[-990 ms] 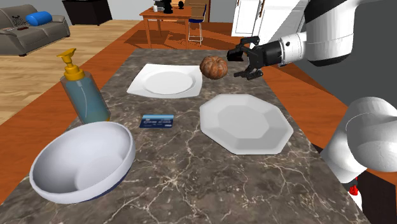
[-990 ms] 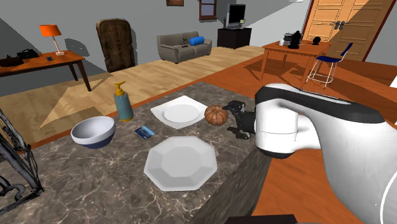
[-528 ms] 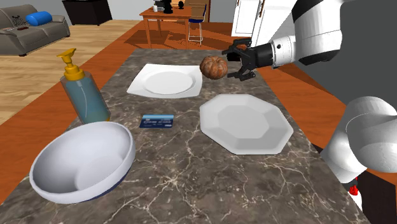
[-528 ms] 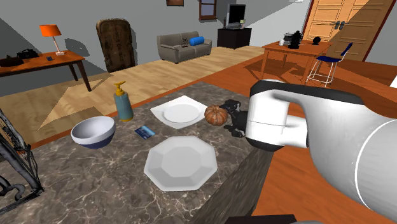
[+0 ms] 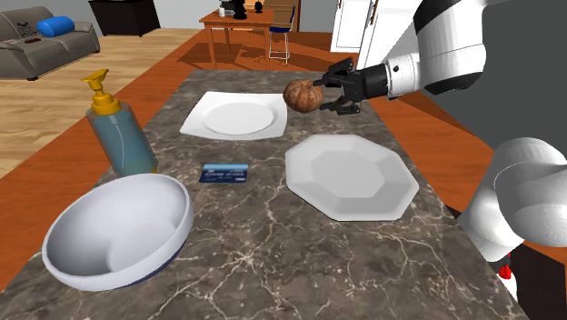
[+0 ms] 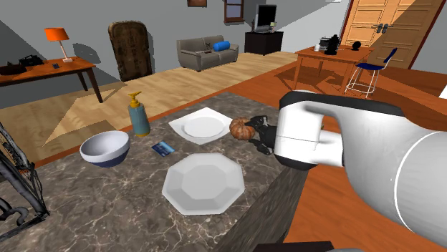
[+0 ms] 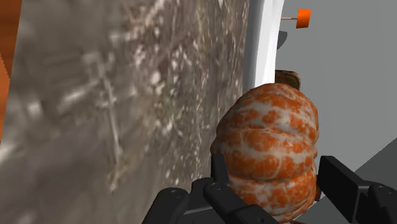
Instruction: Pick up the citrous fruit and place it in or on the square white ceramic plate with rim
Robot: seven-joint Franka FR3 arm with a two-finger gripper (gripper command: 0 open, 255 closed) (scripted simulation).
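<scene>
Orange-and-white mottled, ribbed fruit (image 7: 270,143) sits within the gripper (image 7: 277,168), possibly gripped.

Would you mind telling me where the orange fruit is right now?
In the shoulder view the orange fruit is right of centre, beside the right corner of the square plate and beyond the octagonal plate.

Dark veined marble worktop (image 5: 273,245): square white rimmed plate (image 5: 195,123) upper centre, white octagonal plate (image 5: 391,195) right, blue card (image 5: 224,173) centre, blue pump bottle (image 5: 123,136) left, white round bowl (image 5: 177,227) lower left.
</scene>
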